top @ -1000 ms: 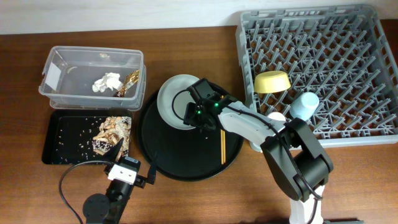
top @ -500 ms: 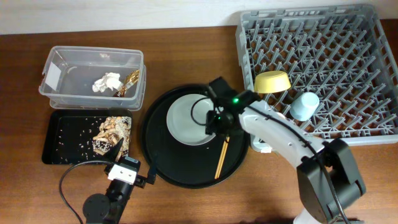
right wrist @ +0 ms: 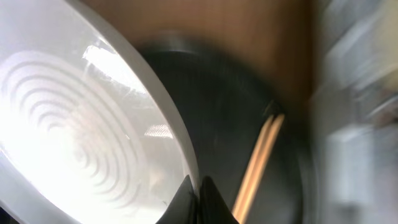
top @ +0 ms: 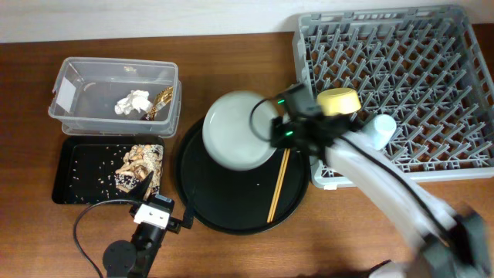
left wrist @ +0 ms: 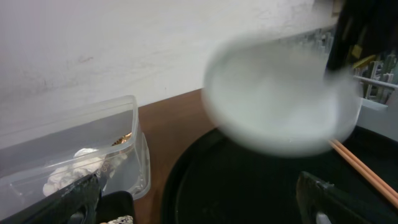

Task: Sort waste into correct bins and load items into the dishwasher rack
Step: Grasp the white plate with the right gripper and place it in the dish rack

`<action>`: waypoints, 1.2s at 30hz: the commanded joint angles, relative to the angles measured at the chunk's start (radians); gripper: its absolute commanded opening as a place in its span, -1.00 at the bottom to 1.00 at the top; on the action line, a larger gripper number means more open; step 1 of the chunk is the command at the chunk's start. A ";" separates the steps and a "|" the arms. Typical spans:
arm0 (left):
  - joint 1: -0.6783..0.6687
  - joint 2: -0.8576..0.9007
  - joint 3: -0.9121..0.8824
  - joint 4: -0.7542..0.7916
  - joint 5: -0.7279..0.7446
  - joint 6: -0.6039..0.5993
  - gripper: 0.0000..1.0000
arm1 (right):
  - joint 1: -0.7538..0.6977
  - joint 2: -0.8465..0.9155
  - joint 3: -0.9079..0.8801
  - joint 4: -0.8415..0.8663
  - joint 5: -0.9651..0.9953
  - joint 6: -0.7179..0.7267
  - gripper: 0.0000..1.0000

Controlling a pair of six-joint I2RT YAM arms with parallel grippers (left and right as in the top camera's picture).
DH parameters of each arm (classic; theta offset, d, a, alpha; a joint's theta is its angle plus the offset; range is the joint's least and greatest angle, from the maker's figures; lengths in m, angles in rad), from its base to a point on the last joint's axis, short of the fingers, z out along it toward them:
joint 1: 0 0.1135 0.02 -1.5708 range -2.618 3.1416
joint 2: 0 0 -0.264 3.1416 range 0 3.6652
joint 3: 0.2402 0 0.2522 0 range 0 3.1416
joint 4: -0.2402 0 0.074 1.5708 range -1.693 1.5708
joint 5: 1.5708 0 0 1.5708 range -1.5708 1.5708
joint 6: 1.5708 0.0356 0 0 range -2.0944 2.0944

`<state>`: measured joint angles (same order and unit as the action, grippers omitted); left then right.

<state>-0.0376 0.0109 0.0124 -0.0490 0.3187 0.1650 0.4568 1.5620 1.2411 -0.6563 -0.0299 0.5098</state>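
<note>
My right gripper (top: 279, 130) is shut on the rim of the pale grey plate (top: 238, 130) and holds it lifted above the large round black tray (top: 208, 197). In the right wrist view the fingers (right wrist: 198, 193) pinch the plate's edge (right wrist: 93, 124). The chopsticks (top: 278, 184) lie on the round tray; they also show in the right wrist view (right wrist: 258, 158). The yellow bowl (top: 338, 100) and the blue cup (top: 381, 128) sit in the grey dishwasher rack (top: 463, 31). My left gripper (left wrist: 199, 199) is open and empty near the table's front edge. The pink cup is hidden.
The clear tub (top: 81, 85) holds white tissue (top: 133, 102) and a gold-brown wrapper (top: 160, 100). The shallow black tray (top: 77, 166) below it holds brownish food scraps (top: 137, 164). The left arm's base (top: 143, 239) stands at the front left.
My right gripper has lifted the plate off the round tray and carried it up and to the right, towards the rack. The chopsticks shifted slightly. The left arm has not moved.
</note>
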 commanded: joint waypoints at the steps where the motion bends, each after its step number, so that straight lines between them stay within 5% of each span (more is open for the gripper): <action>1: 0.006 -0.005 -0.003 -0.005 0.011 0.009 0.99 | -0.053 -0.198 0.014 -0.005 0.491 -0.246 -0.92; 3: 0.006 -0.005 -0.003 -0.005 0.011 0.009 0.99 | -0.111 -0.241 0.014 0.004 0.975 -0.274 -0.92; 6: 0.006 -0.005 -0.003 -0.005 0.011 0.009 0.99 | -0.240 -0.183 0.014 0.073 1.228 -0.278 -0.92; 8: 0.006 -0.005 -0.003 -0.005 0.011 0.009 0.99 | -0.340 -0.102 0.014 0.124 1.228 -0.322 -0.92; 13: 0.006 -0.005 -0.003 -0.005 0.011 0.009 0.99 | -0.405 0.123 0.014 0.397 1.228 -0.732 -0.92; 17: 0.006 -0.005 -0.003 -0.005 0.011 0.009 0.99 | -0.321 0.187 0.014 0.416 1.187 -0.741 -0.88; 18: 0.006 -0.005 -0.003 -0.005 0.011 0.009 0.99 | -0.309 0.187 0.018 0.423 1.200 -0.742 -0.68; 19: 0.006 -0.005 -0.003 -0.005 0.011 0.009 0.99 | -0.299 0.183 0.027 0.425 1.237 -0.742 -0.27; 28: 0.006 -0.005 -0.003 -0.005 0.011 0.009 0.99 | -0.143 0.054 0.037 0.385 1.350 -0.742 0.00; 31: 0.006 -0.005 -0.003 -0.005 0.011 0.009 0.99 | 0.082 -0.079 0.037 0.151 1.020 -0.665 0.15; 33: 0.006 -0.005 -0.003 -0.005 0.011 0.009 0.99 | 0.193 -0.117 0.036 -0.108 0.459 -0.280 0.27; 36: 0.006 -0.005 -0.003 -0.005 0.011 0.009 0.99 | 0.200 -0.030 -0.030 -0.191 -0.066 0.055 0.15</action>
<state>-0.0376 0.0113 0.0124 -0.0490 0.3183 0.1650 0.6590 1.4548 1.2732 -0.8207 0.4393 0.2070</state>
